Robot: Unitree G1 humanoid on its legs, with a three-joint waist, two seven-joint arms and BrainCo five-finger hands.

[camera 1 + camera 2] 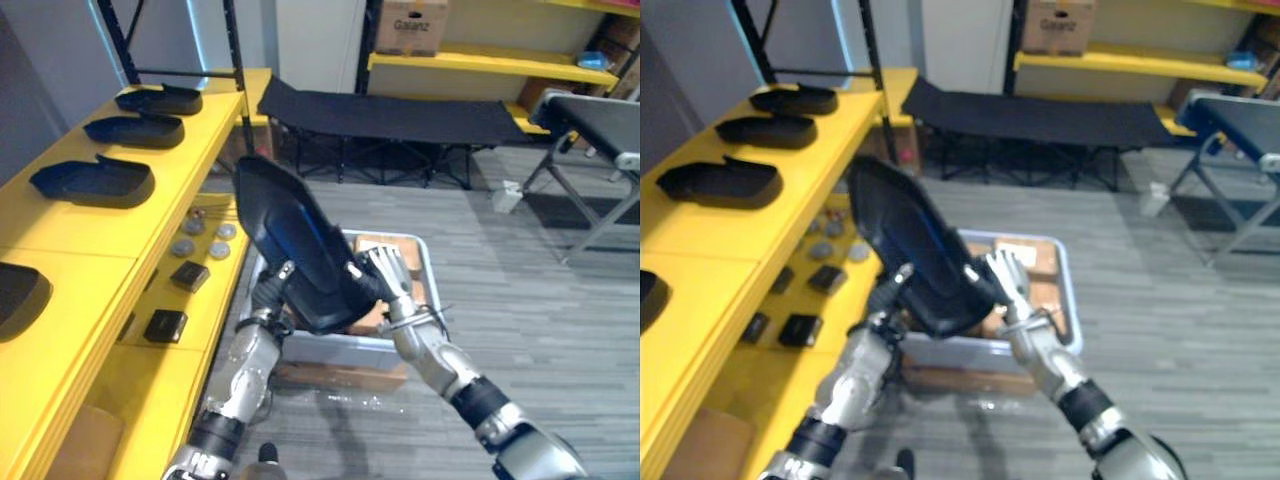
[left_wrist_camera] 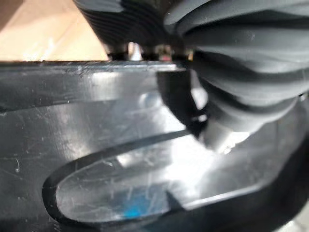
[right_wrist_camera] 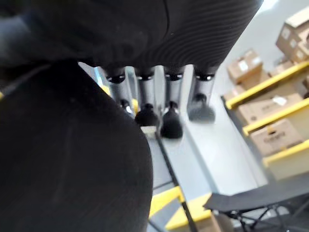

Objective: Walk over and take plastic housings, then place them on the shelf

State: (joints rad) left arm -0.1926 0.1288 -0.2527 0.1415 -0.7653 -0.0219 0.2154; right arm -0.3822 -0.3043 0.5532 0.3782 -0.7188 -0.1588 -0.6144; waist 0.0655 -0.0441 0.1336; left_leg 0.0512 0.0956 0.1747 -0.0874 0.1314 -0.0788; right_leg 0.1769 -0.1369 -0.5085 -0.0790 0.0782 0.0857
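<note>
We see the robot holding a black plastic housing [image 1: 290, 240] up in front of it, tilted, with its narrow end pointing up and to the far left. The housing hangs in the air above a grey bin [image 1: 340, 352] that stands on the floor, just right of a yellow shelf [image 1: 60, 230].

The left hand [image 1: 268, 300] meets the housing's near left edge from below. We cannot tell how that hand is closed, because the housing hides most of it. The right hand [image 1: 385, 272] presses against the housing's right edge with its fingers [image 3: 145, 96] straight and spread flat along it, not curled.

On the shelf's top board, to the left, three more housings lie in a row, well apart from each other: one far [image 1: 160, 99], one in the middle [image 1: 135, 130], one nearer [image 1: 95, 182]. Part of a fourth dark housing [image 1: 20, 290] shows at the near left edge.

On the lower board sit small black boxes [image 1: 190, 276] and grey discs [image 1: 205, 240]. A black folding cot [image 1: 390, 115] stands far behind the bin.
</note>
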